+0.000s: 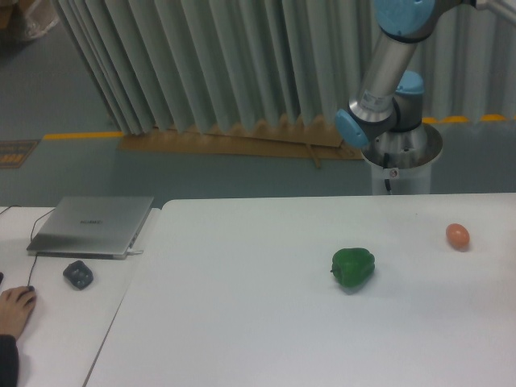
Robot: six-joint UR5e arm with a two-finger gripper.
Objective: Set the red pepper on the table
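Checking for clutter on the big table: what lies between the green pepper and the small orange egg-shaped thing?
Nothing: in the fixed camera view, only bare white table separates the green pepper from the orange egg-shaped thing.

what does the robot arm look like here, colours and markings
The arm is a silver-grey metal tube with light blue caps at its joints, standing on a round grey base with a small red-and-white sticker and a dark cable below it. Its gripper is out of frame.
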